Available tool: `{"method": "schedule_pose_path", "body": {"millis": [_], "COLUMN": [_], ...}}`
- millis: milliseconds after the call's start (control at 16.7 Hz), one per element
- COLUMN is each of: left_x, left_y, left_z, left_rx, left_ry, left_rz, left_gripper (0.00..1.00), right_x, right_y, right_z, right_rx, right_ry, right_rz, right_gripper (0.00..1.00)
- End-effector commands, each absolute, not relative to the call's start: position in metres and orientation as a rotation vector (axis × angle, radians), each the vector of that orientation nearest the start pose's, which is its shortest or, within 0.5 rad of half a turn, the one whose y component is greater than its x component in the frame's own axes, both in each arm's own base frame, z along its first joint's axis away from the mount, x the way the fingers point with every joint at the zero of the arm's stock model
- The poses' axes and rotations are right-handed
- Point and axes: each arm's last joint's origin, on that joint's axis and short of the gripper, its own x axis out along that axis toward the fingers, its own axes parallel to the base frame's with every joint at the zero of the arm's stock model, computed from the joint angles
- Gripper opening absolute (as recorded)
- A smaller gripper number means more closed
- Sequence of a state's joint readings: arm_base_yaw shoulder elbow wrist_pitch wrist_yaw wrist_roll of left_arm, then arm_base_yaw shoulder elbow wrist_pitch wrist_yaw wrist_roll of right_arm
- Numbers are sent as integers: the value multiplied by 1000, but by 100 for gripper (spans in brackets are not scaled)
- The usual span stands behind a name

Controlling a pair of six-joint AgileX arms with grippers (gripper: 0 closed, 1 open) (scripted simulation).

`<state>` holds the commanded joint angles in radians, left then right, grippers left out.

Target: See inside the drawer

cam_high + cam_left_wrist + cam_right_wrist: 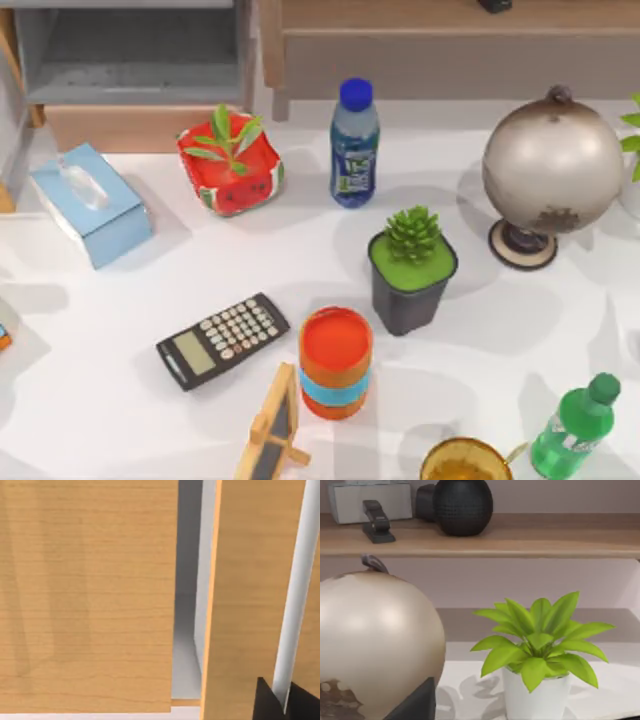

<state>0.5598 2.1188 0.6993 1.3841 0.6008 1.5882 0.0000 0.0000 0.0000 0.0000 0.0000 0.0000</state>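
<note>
My left fingers (280, 700) show as dark tips close against tan wood panels; I cannot tell whether they are released or clenched. The drawer (135, 75) sits open just a narrow gap at the desk's (480, 330) left edge. Counted on the desk: two bottles, one blue (354, 145) and one green (572, 430); one tissue box (90, 205); one calculator (222, 340); one globe (552, 165); one black pot (412, 272) holding a green plant.

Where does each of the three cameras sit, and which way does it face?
Top view: above the table, looking down; edge of the tan drawer unit at far left.
Left wrist view: close against the drawer's tan wood front; a dark tip of the left gripper shows.
Right wrist view: low, facing the globe and a white-potted plant.
Shared: globe; drawer.
</note>
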Motion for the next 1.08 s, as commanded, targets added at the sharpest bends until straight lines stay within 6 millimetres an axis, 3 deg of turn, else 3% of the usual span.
{"method": "schedule_pose_path", "body": {"millis": [420, 720, 1080], "left_x": [250, 245, 245], "left_y": [174, 175, 175], "left_z": [85, 88, 88], "left_rx": [1547, 1555, 1555], "left_ry": [14, 6, 6], "left_rz": [-41, -33, -33], "left_gripper": [0, 0, 45], "right_x": [106, 106, 106], "right_y": [-1, -1, -1], "right_z": [160, 160, 160], "right_rx": [0, 0, 0], "right_ry": [0, 0, 0], "right_rz": [0, 0, 0], "right_gripper": [100, 100, 100]}}
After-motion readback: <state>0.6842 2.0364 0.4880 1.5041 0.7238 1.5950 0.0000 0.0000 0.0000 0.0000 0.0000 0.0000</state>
